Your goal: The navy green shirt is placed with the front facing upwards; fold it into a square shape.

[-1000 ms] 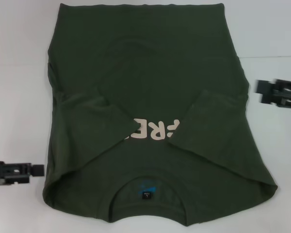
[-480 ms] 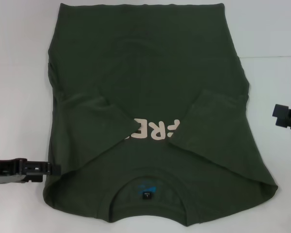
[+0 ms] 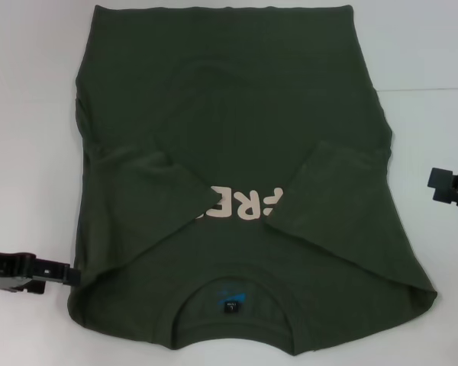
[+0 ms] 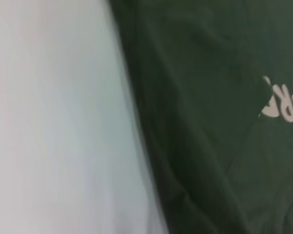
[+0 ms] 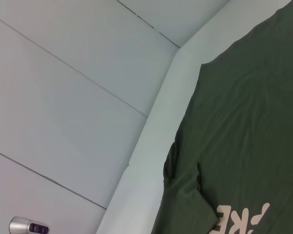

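The navy green shirt (image 3: 237, 114) lies flat on the white table, collar (image 3: 233, 284) nearest me, front up. Both short sleeves (image 3: 168, 183) are folded inward over the chest, so only part of the cream lettering (image 3: 240, 206) shows. My left gripper (image 3: 65, 271) sits low at the shirt's near left edge, its tip touching the fabric by the shoulder. The left wrist view shows that shirt edge (image 4: 210, 146) close up. My right gripper (image 3: 449, 186) hovers off the shirt at the picture's right border. The right wrist view looks across the shirt (image 5: 249, 122) from farther off.
Bare white table (image 3: 30, 114) surrounds the shirt on both sides. Pale wall panels (image 5: 63, 97) stand behind the table's far edge. A small metallic object (image 5: 28, 226) shows in a corner of the right wrist view.
My left gripper slid in to the shirt's edge, then drew back slightly and lower. The right gripper moved outward and nearer, ending at the right border. The shirt has not shifted.
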`<state>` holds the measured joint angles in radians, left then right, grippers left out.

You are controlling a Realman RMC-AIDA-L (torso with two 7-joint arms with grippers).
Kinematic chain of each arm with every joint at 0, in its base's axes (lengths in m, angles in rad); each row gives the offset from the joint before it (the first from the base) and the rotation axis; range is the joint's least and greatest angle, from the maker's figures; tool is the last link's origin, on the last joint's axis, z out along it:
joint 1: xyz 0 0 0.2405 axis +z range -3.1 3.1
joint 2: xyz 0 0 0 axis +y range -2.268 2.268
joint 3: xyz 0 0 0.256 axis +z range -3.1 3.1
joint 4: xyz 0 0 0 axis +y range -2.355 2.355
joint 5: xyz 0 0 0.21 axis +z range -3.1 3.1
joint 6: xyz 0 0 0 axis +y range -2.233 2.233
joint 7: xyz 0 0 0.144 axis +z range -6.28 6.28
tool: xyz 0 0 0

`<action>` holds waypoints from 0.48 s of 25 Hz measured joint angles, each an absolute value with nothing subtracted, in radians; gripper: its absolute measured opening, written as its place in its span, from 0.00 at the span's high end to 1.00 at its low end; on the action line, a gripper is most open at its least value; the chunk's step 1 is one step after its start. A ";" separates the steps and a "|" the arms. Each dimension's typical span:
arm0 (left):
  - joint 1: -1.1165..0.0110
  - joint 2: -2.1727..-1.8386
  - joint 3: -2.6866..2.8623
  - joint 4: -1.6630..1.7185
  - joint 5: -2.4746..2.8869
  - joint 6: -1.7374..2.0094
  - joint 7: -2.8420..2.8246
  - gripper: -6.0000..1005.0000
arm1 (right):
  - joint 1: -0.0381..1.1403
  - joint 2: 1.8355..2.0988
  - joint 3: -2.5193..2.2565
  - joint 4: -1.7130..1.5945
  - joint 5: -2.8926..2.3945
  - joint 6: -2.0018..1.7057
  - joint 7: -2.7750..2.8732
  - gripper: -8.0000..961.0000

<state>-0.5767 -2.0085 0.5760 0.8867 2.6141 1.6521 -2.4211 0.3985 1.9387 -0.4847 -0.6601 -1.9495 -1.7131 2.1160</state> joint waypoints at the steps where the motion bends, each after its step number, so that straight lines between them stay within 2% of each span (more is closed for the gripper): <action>1: -0.580 -2.009 0.579 0.886 2.616 1.652 -2.425 0.17 | 0.399 1.939 -0.485 -0.660 -1.949 -1.713 2.116 0.02; 12: -0.594 -2.019 0.653 0.876 2.620 1.631 -2.469 0.17 | 0.399 1.939 -0.489 -0.660 -1.949 -1.710 2.114 0.02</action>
<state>-0.5942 -2.0190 0.6533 0.8758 2.6199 1.6306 -2.4689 0.3992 1.9389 -0.4894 -0.6596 -1.9488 -1.7101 2.1143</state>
